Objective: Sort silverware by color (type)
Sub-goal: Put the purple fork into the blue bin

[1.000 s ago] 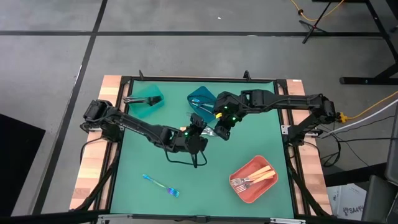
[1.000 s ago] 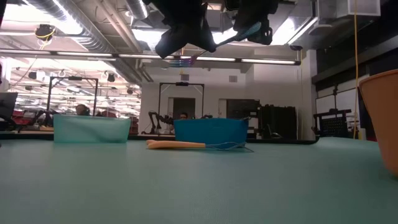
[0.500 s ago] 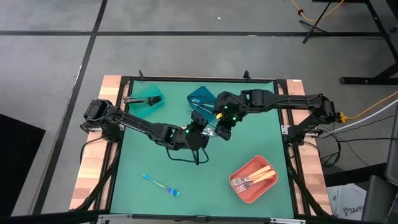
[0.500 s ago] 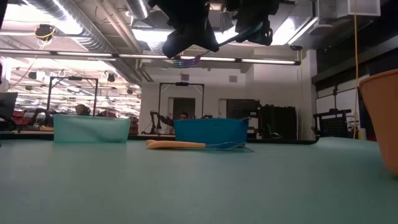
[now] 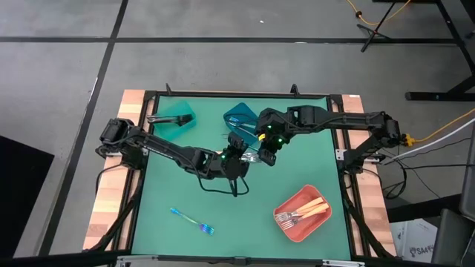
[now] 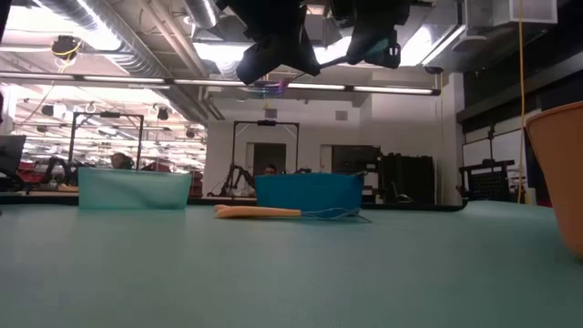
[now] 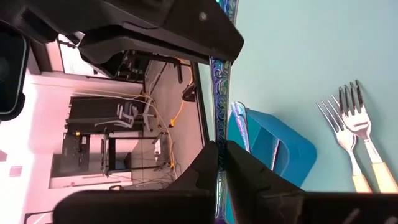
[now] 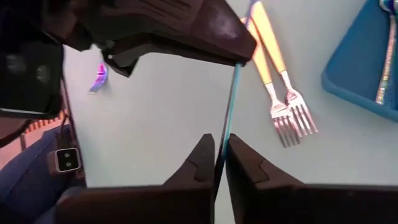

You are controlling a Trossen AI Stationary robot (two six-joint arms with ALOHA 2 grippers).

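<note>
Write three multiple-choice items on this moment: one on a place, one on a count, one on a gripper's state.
1. Where does the loose iridescent fork lie?
A in a bin
B on the green mat
C in a gripper

2. How many bins stand on the mat?
A two
B three
C four

3. The right gripper is:
A open
B shut on nothing
C shut on the held iridescent fork

Key: B, it lies on bare mat. B, the teal bin, blue bin and coral-red bin. C, its fingers pinch the fork that the left gripper also holds.
</note>
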